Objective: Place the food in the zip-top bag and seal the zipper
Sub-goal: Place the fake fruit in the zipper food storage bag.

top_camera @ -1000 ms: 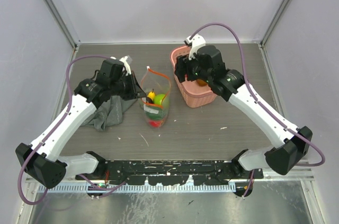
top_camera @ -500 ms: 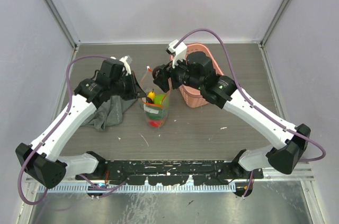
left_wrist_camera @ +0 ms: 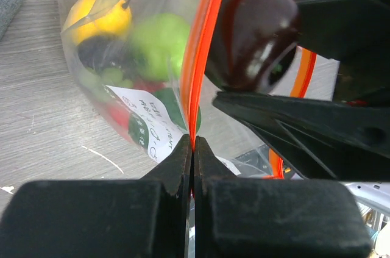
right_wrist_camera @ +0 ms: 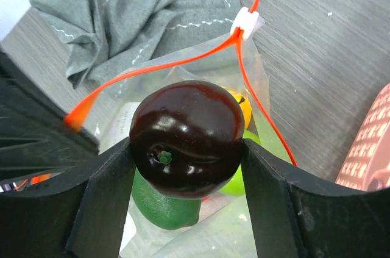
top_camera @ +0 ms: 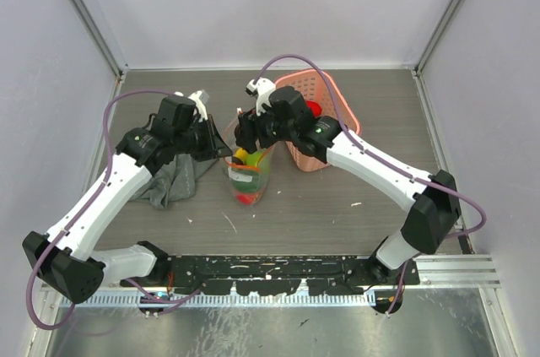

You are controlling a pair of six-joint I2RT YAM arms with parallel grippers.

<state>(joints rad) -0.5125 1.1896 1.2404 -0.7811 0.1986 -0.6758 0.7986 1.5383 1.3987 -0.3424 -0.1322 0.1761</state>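
Note:
The clear zip-top bag (top_camera: 248,173) stands on the table with yellow, green and red food inside (right_wrist_camera: 164,206). Its red-orange zipper (right_wrist_camera: 237,69) rims the open mouth, the white slider tab (right_wrist_camera: 247,24) at the far end. My left gripper (left_wrist_camera: 193,145) is shut on the zipper edge (left_wrist_camera: 198,87) and holds the mouth up; it also shows in the top view (top_camera: 221,151). My right gripper (right_wrist_camera: 186,151) is shut on a dark maroon plum-like fruit (right_wrist_camera: 186,139) right above the open mouth (top_camera: 246,139). The fruit also shows in the left wrist view (left_wrist_camera: 253,35).
A pink plastic basket (top_camera: 329,133) with a red item inside stands right of the bag, behind my right arm. A crumpled grey cloth (top_camera: 173,178) lies left of the bag under my left arm. Grey walls close the table's far and side edges.
My right gripper has carried the dark fruit from the pink basket leftward to above the bag's mouth. My left gripper has kept its hold on the zipper edge.

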